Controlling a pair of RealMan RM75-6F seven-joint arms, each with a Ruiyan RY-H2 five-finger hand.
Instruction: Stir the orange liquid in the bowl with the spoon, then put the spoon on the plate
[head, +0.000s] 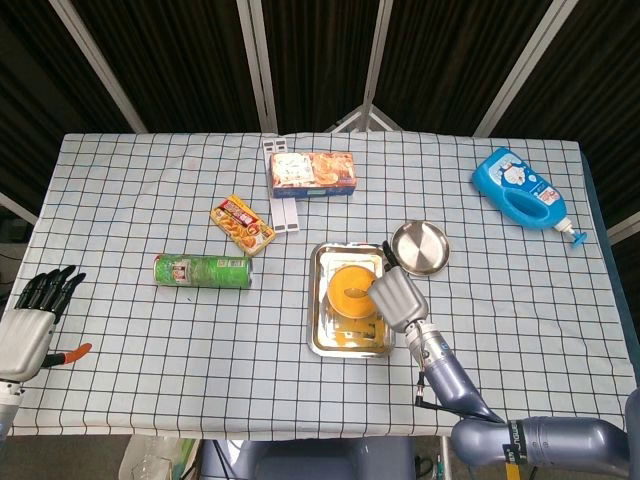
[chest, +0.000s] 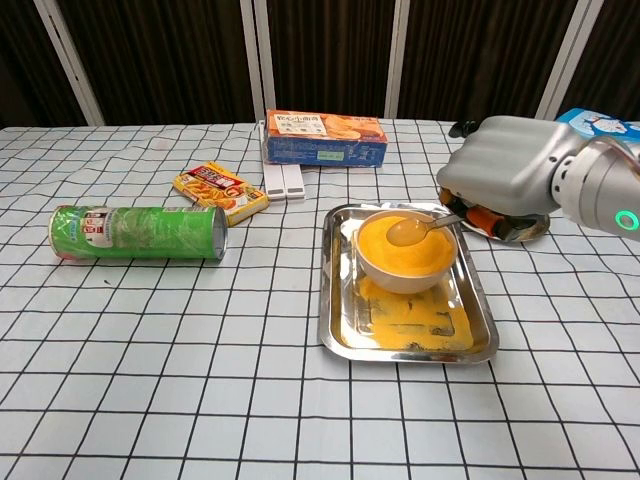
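- The right hand gripped the spoon by its handle, with the spoon's head over the orange liquid.
- The bowl sat in the far half of the steel tray, and orange spill marked the tray floor in front of it.
- The plate lay on the cloth just beyond the tray's right far corner; in the chest view the hand hid most of it.
- The left hand was held off at the table's near left edge, fingers straight and apart, holding nothing.
- My call: this was the stirring step, with the spoon head near the bowl's middle.
- Next, I judged, the spoon should sweep round inside the rim without tipping the bowl.
- Then it would need lifting clear, a moment to drip, and a short carry right and back to the plate.
- A can, a packet and a box lay well clear to the left.
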